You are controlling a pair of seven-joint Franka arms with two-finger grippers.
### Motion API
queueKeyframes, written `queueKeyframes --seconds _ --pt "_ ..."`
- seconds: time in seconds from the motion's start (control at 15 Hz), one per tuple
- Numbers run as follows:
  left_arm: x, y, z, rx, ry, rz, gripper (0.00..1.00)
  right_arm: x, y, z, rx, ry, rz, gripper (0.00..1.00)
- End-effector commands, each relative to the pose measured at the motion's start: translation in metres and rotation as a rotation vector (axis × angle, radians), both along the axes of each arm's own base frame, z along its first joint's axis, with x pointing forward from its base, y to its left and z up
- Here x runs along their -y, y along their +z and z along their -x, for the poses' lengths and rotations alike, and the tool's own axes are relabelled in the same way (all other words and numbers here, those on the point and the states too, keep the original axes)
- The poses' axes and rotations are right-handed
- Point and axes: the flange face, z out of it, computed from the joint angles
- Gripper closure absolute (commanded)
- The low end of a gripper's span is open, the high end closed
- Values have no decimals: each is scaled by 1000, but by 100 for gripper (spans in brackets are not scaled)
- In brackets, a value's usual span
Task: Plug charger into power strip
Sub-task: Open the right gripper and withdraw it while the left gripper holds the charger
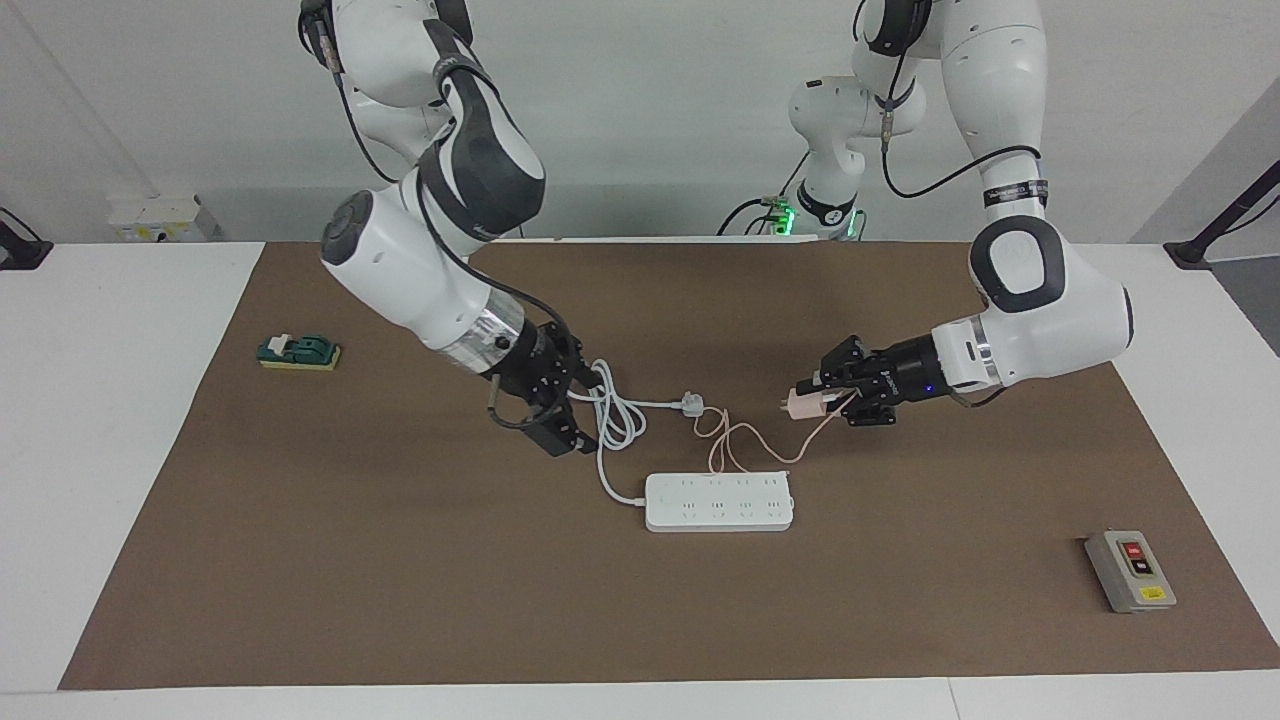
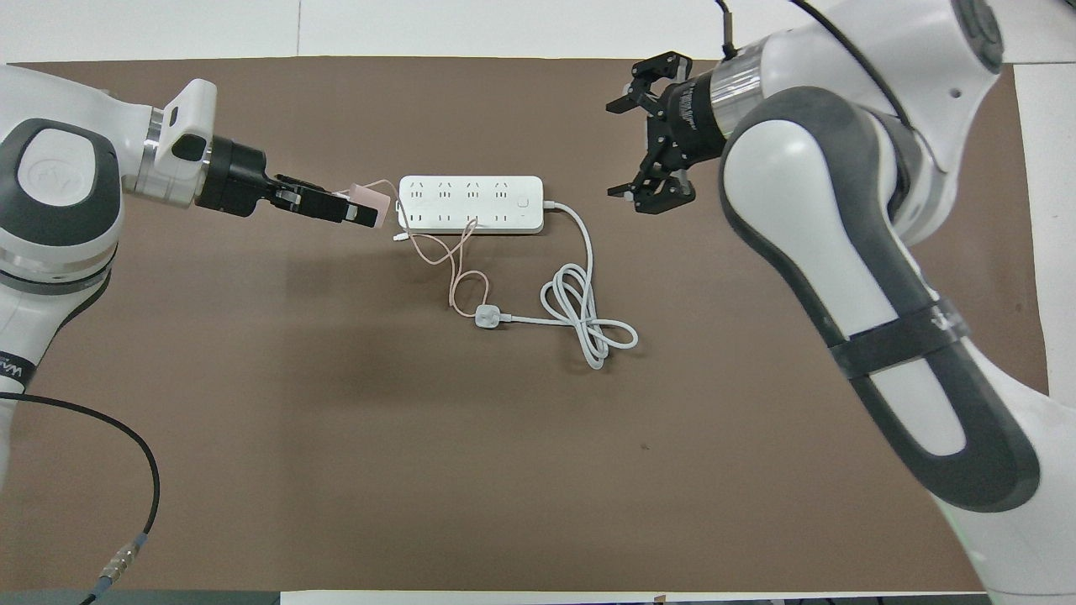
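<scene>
The power strip point(image 1: 720, 502) point(image 2: 471, 203) lies flat in the middle of the brown mat, sockets up. My left gripper point(image 1: 812, 400) point(image 2: 361, 207) is shut on the pink charger point(image 1: 799, 404) point(image 2: 375, 200) and holds it in the air, just off the strip's end toward the left arm. The charger's thin pink cable point(image 1: 738, 440) point(image 2: 455, 270) hangs in loops onto the mat and the strip's edge. My right gripper point(image 1: 578, 412) point(image 2: 624, 143) is open and empty, over the mat by the strip's corded end.
The strip's thick white cord point(image 1: 617, 412) point(image 2: 586, 323) is coiled nearer to the robots and ends in a white three-pin plug point(image 1: 692, 404) point(image 2: 487, 317). A grey button box point(image 1: 1130, 570) sits toward the left arm's end. A green object point(image 1: 298, 352) sits toward the right arm's end.
</scene>
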Motion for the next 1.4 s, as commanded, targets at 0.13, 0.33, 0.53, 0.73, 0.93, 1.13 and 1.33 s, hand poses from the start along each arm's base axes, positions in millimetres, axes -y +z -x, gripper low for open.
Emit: queueKeyframes --seconds 0.13,0.33,0.53,0.73,0.93,1.13,1.33 --pt "74 9 4 112 -222 -198 100 65 14 15 102 384 206 0" --pt "114 6 13 295 -423 -364 100 101 22 22 159 610 274 0" --pt "148 0 21 446 -637 -502 100 137 35 30 213 840 366 0" --pt "172 4 23 618 -809 -641 100 174 60 43 288 1081 441 0" --pt "178 3 19 747 -910 -670 100 197 86 65 352 1310 506 0" --pt "160 -2 9 759 -956 -699 100 209 105 99 412 1459 507 0" --pt "137 -25 0 760 -959 -731 100 210 116 132 399 1508 521 0"
